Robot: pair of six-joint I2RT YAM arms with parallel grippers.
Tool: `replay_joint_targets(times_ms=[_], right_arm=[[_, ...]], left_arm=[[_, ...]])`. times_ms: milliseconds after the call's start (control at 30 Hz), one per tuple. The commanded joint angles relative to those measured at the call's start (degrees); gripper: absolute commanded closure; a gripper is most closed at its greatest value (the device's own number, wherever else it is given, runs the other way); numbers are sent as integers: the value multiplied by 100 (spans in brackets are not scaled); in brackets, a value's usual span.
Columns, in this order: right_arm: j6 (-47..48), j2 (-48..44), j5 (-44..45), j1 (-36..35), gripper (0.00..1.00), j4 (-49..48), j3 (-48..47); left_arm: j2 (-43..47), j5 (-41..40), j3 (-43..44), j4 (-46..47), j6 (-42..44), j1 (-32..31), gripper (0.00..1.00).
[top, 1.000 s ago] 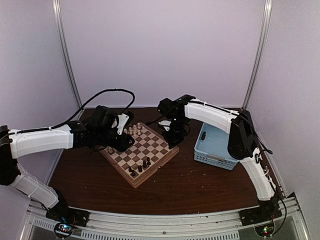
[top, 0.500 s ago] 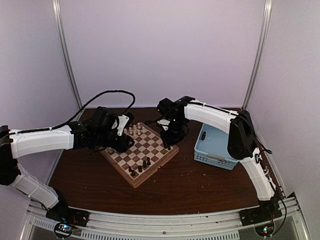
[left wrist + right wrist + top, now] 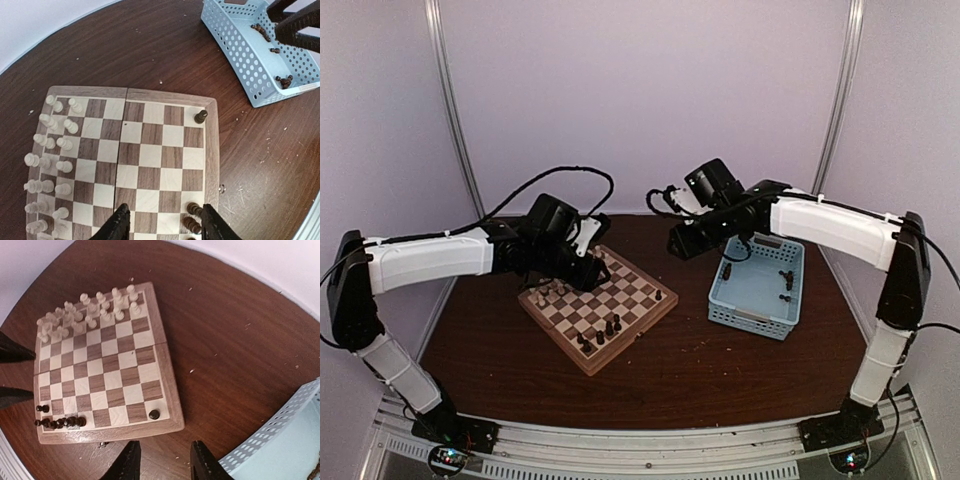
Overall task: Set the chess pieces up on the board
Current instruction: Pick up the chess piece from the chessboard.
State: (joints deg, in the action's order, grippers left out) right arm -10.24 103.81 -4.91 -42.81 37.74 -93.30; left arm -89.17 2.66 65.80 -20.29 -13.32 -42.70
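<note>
By the board (image 3: pixel 150 155) | left gripper (image 3: pixel 165 216) and right gripper (image 3: pixel 164 452) both part-open, empty | risk — bunched dark pieces (image 3: pixel 191 222) topple if brushed.

On the board (image 3: pixel 624 291) stand chess pieces (image 3: pixel 601 333); basket (image 3: pixel 748 318) to its right.

Board (image 3: pixel 107 367) checkered light and dark brown — cream chessmen (image 3: pixel 91 320), dark brown chessmen (image 3: pixel 62 422) — basket (image 3: pixel 240 45) light blue.

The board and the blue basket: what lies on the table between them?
Only bare dark table lies between the board and the blue basket. The left wrist view shows this stretch clearly, and the top view agrees.
</note>
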Motion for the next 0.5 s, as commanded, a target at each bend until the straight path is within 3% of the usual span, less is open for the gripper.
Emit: replay_joint_targets(times_ms=[0,333,467], right_arm=[[315,-589,930,99,63,-1411,1036],[773,-1617,2491,126,63,-4531,3986],[568,-1634,2641,131,62,-5097,4458]], left_arm=[[-712,736,869,-594,70,0,51],[-2460,409,3250,-2134,205,-520,51],[-2907,432,3704,-2330,104,-562,50]])
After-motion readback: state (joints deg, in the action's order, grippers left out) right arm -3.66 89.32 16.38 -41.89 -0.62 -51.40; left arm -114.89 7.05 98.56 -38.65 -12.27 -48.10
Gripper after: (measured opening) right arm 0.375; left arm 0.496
